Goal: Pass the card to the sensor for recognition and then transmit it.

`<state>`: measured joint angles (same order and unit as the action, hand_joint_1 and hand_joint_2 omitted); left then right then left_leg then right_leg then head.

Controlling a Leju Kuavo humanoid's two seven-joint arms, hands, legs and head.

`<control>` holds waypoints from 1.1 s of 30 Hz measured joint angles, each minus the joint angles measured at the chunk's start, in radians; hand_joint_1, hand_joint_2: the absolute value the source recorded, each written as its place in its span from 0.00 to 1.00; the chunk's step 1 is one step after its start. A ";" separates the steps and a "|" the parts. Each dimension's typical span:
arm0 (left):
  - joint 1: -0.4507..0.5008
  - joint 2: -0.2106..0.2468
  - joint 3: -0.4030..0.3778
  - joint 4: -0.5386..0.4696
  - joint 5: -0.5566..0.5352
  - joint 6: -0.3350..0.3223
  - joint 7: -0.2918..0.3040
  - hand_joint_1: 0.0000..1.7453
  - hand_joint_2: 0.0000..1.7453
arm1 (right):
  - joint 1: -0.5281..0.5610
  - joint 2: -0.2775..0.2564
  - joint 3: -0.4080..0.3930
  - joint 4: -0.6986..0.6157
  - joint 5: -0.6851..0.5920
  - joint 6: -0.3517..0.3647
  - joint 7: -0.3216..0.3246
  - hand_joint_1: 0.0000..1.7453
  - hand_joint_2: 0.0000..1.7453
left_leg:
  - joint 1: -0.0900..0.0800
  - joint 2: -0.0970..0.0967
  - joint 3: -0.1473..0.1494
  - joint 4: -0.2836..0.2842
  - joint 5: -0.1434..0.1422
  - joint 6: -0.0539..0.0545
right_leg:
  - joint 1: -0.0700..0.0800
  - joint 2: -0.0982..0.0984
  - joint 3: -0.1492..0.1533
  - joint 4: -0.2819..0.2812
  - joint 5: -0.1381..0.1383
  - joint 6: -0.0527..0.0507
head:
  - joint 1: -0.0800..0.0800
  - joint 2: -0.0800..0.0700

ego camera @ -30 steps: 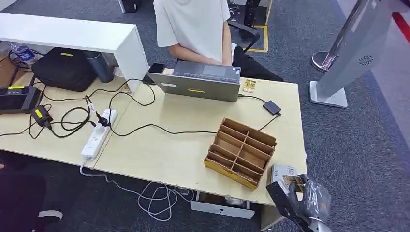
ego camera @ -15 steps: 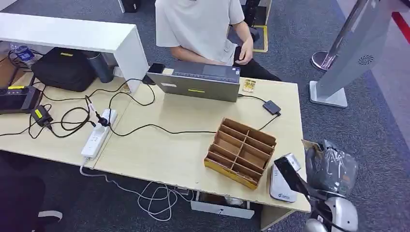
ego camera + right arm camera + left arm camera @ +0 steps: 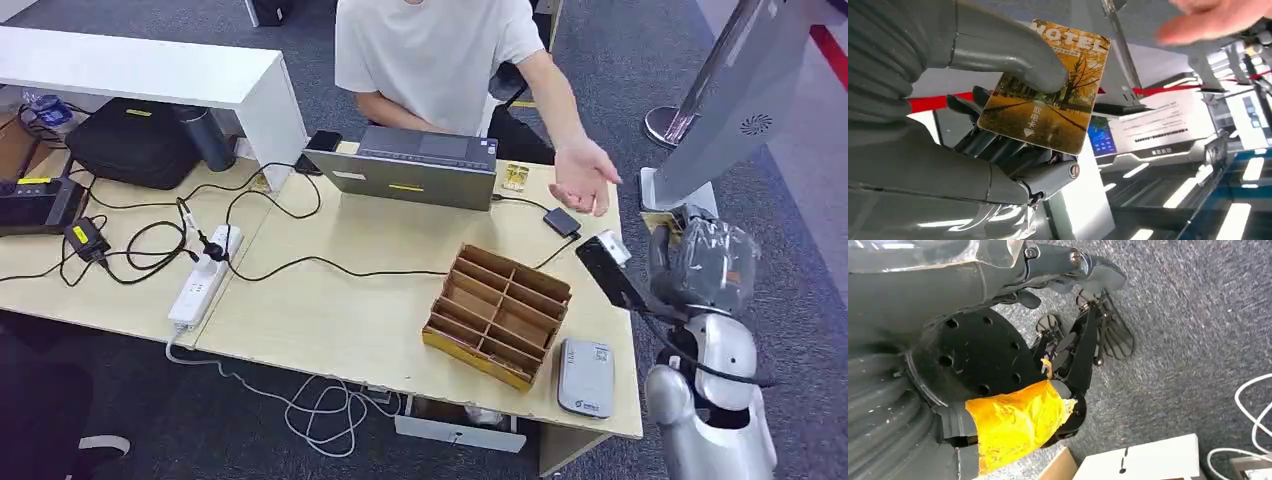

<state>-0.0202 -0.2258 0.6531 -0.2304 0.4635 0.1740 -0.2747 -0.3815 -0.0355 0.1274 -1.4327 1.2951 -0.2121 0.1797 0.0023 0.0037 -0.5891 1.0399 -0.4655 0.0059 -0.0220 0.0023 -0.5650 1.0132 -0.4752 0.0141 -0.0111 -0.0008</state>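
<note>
Beyond the bench [image 3: 330,300] and its grey sensor [image 3: 586,376], the person's hand [image 3: 583,178] waits palm-up while the right robot hand [image 3: 700,262] pinches the card [image 3: 1048,111] between thumb and fingers, so a mistimed release could drop it.

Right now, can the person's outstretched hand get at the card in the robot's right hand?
Probably yes. The right hand holds the card up beside the table edge, and the person's open palm is close, with nothing between them.
</note>
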 joint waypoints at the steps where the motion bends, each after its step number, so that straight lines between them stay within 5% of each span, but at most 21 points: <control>1: 0.000 0.001 -0.001 0.000 -0.003 0.002 0.001 0.00 1.00 | -0.010 -0.001 0.000 0.018 0.002 -0.002 0.003 1.00 1.00 | 0.000 0.000 0.000 0.000 0.000 0.000 | 0.000 0.000 0.000 0.000 0.000 0.000 | 0.000 0.000; 16: 0.000 0.001 -0.003 0.000 -0.006 0.004 0.013 0.00 1.00 | -0.048 -0.003 0.003 0.132 0.003 -0.013 0.000 1.00 1.00 | 0.000 -0.003 -0.002 0.000 0.000 -0.001 | 0.000 -0.002 -0.001 0.000 0.000 0.000 | 0.000 0.000; 17: 0.000 0.001 -0.003 0.000 -0.006 0.004 0.013 0.00 1.00 | -0.048 -0.003 0.003 0.134 0.002 -0.013 -0.001 0.00 1.00 | 0.000 -0.003 -0.002 0.000 0.000 -0.001 | 0.000 -0.002 -0.001 0.000 0.000 0.000 | 0.000 0.000; 33: 0.000 0.001 -0.003 0.000 -0.010 0.016 -0.019 0.00 1.00 | -0.025 0.000 0.011 0.110 -0.016 -0.031 -0.036 0.00 1.00 | 0.000 -0.002 -0.003 0.000 0.001 -0.001 | 0.000 -0.002 -0.002 0.000 0.000 0.000 | 0.000 0.000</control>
<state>-0.0200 -0.2251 0.6497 -0.2304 0.4532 0.1904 -0.2937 -0.4063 -0.0359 0.1385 -1.3230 1.2787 -0.2430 0.1434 0.0023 0.0012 -0.5917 1.0399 -0.4646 0.0049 -0.0221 0.0005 -0.5674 1.0132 -0.4750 0.0140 -0.0111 -0.0008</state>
